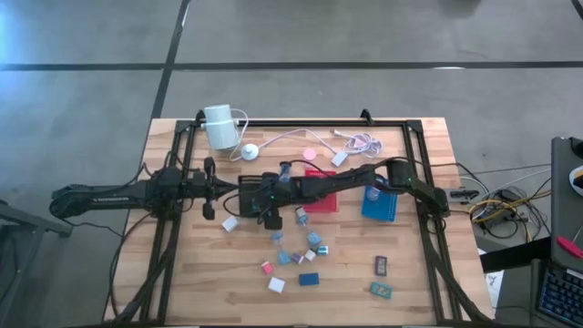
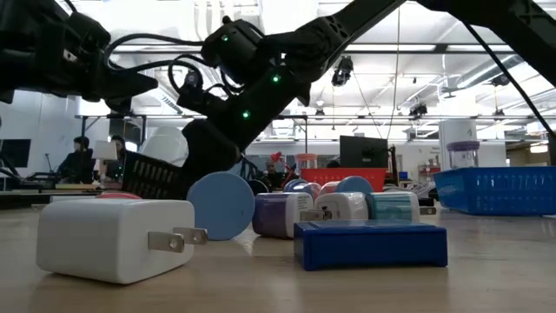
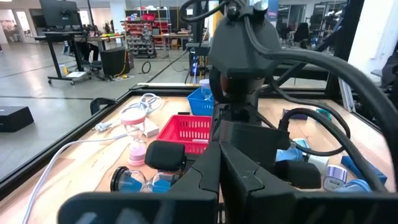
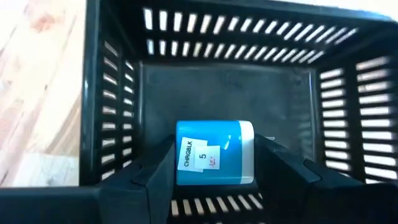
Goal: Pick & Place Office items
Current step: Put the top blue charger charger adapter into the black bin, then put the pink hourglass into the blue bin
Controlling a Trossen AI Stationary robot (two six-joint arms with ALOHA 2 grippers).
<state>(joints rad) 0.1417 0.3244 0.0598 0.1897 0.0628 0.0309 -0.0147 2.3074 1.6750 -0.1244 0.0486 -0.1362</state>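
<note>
My right gripper [image 4: 214,155] reaches across the table and slants down into the black tray [image 4: 112,93], part open around a blue block [image 4: 214,152] that bears a white label. In the high view the black tray [image 1: 248,182] lies mid-table under that gripper [image 1: 266,202]. Other office items lie loose on the wood nearer the front: a white block [image 2: 113,239], a dark blue block [image 2: 369,243], a light blue disc [image 2: 221,204] and several small pieces [image 1: 296,255]. My left gripper [image 1: 223,189] waits shut, held level at the tray's left side. My right gripper does not yet grip the blue block between its two fingers. The fingers slant down from the table's right side. The block's labelled face is up, and it sits within the black tray's walls; I cannot tell whether it touches the tray floor.
A red tray [image 1: 321,193] and a blue tray [image 1: 379,205] lie under the right arm. A white cylinder [image 1: 219,126] with its white cable [image 1: 273,141] stands at the far edge. A dark frame [image 1: 414,164] runs around the tabletop. Two dark clips [image 1: 381,278] lie front right.
</note>
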